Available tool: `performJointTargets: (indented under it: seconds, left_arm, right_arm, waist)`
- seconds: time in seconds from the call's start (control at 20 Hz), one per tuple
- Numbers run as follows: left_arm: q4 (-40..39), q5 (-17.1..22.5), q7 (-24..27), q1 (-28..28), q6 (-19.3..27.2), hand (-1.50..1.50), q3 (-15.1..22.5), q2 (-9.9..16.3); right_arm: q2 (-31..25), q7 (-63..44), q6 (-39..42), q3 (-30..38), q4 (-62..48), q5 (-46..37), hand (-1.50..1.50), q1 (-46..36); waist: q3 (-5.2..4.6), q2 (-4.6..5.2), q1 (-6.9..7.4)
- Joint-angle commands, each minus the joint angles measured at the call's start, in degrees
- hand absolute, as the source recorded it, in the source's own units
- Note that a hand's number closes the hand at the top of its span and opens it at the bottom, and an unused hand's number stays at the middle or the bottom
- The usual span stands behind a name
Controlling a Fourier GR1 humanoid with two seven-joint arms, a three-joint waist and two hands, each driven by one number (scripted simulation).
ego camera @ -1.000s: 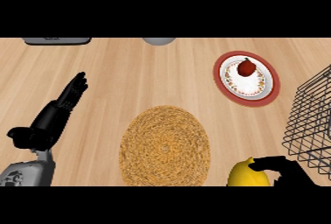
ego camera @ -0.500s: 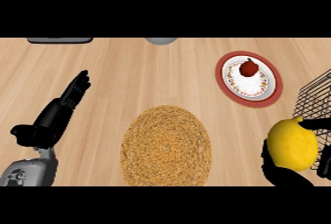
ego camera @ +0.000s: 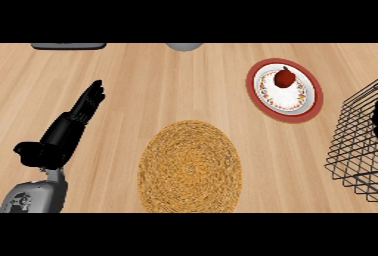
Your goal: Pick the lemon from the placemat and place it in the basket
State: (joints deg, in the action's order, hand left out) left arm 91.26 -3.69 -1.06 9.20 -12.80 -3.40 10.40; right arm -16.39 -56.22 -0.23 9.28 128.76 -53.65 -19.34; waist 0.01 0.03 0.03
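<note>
Gone from view since a half-second ago: lemon. Left robot hand (ego camera: pixel 77 117) rests left of round woven placemat (ego camera: pixel 190 166), fingers straight; black wire basket (ego camera: pixel 356 145) right. Lemon likely light, waxy-slick: wrap its middle.

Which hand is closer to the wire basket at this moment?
Right. Only a dark sliver of the right hand shows at the view's right edge, against the basket. The left hand rests open at the far left, beyond the woven placemat.

Pale wood-grain tabletop (ego camera: pixel 184 85), smooth and matt; right of the straight black fingers (ego camera: pixel 87 102) lies a rough woven placemat (ego camera: pixel 190 167) (straw-like); thin black wire basket (ego camera: pixel 358 145).
</note>
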Motion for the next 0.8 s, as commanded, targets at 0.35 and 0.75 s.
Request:
performJointTargets:
  seconds: [0.35,0.75]
  left_arm:
    - [3.5,1.2,-3.2,-0.6,-1.4,0.0,-1.0,0.9]
    - [4.1,0.1,-4.8,1.2,-0.3,0.0,-0.5,-0.4]
  right_arm:
    - [-6.4,18.7,-1.4,22.1,-14.2,20.3,1.5,8.2]
    - [-9.7,31.1,-7.5,25.1,-30.5,21.2,1.5,5.4]
  waist:
    - [0.06,-0.09,-0.31]
    - [0.02,-0.01,0.07]
